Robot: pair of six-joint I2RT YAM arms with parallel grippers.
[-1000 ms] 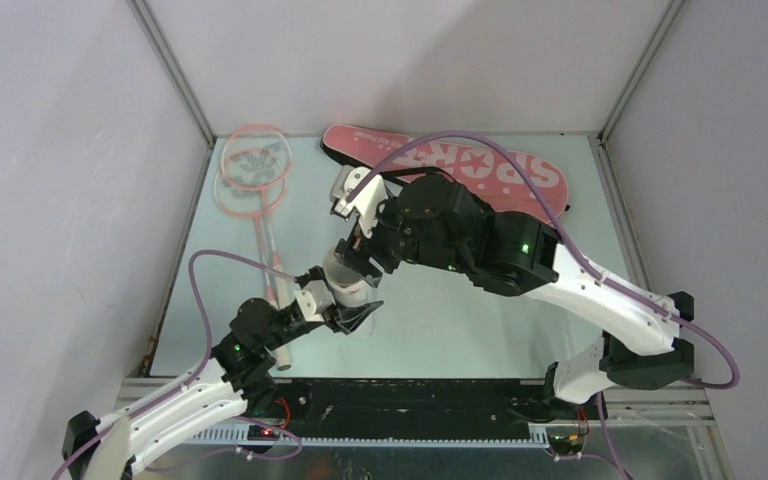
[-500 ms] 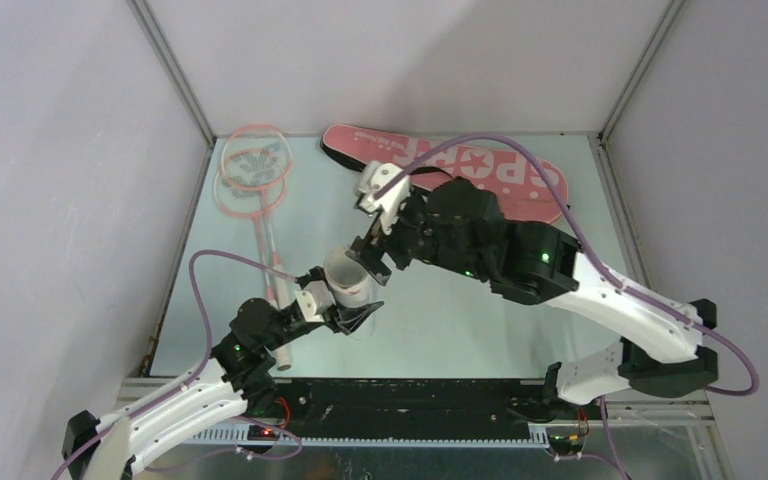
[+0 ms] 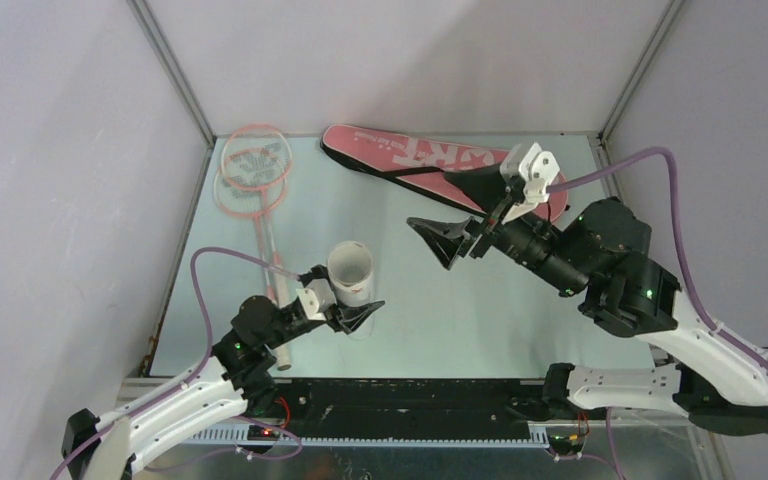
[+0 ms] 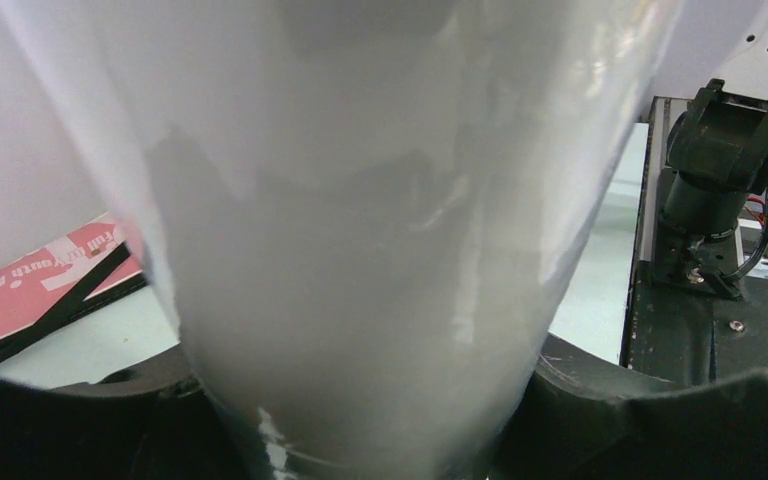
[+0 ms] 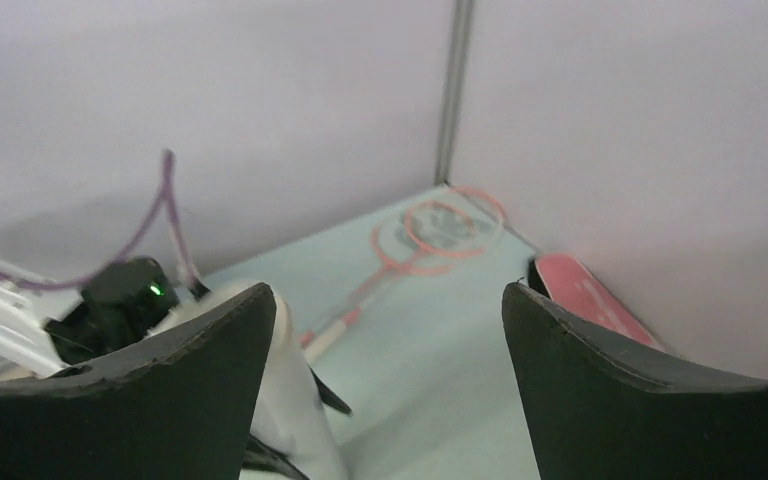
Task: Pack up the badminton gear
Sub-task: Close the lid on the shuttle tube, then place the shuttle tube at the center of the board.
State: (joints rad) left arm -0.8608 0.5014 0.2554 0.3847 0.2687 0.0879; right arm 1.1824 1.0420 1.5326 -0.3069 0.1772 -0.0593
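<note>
White tube (image 3: 351, 268) stands upright, pinched around its middle by the left gripper (image 3: 345, 308), and it looks light, thin-walled and slick, so a gentle squeeze suits it, while the right gripper (image 3: 435, 242) hangs spread and empty, well off to the tube's right.

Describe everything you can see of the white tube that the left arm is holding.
The white tube is a plain, smooth cylinder with a faint sheen, perhaps plastic or coated card. It stands roughly upright near the front left of the table, its round open mouth facing up; what lies inside cannot be made out. The left gripper clamps its middle part, one jaw on each side, and nothing else touches it. Whether its base rests on the table cannot be told.
</note>
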